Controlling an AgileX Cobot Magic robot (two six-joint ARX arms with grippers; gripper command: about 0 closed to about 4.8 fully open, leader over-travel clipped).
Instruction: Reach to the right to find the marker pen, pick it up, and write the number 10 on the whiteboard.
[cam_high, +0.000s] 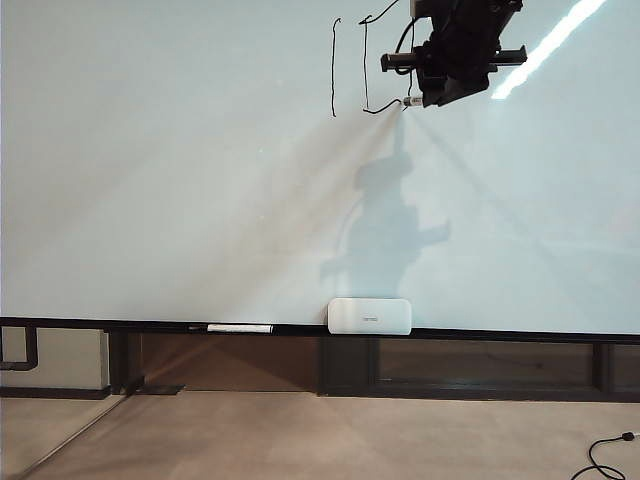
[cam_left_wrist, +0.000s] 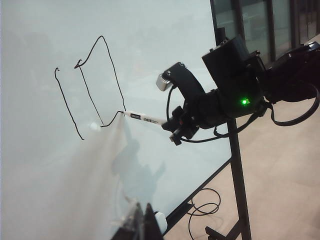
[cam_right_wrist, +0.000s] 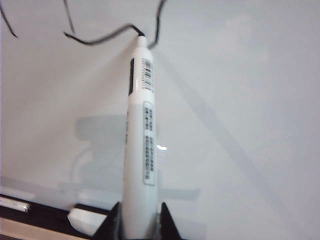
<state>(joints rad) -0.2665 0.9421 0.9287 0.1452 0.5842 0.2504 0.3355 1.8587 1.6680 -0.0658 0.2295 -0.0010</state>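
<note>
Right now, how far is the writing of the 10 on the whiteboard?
Done: the marker pen is picked up, the right pincer is shut on it, and the stroke of the 1 stands on the whiteboard. In hand: the zero, the tip at its lower corner where the lines meet, so the outline looks almost closed. Left: lifting the pen away. The left pincer waits off the board.

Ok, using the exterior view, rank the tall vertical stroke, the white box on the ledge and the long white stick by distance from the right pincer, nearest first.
From the right pincer, shut on the marker pen at the whiteboard's top:
1. Tall vertical stroke, just to its left, up high.
2. White box, far below on the ledge.
3. Long white stick, on the ledge too, further left.
</note>
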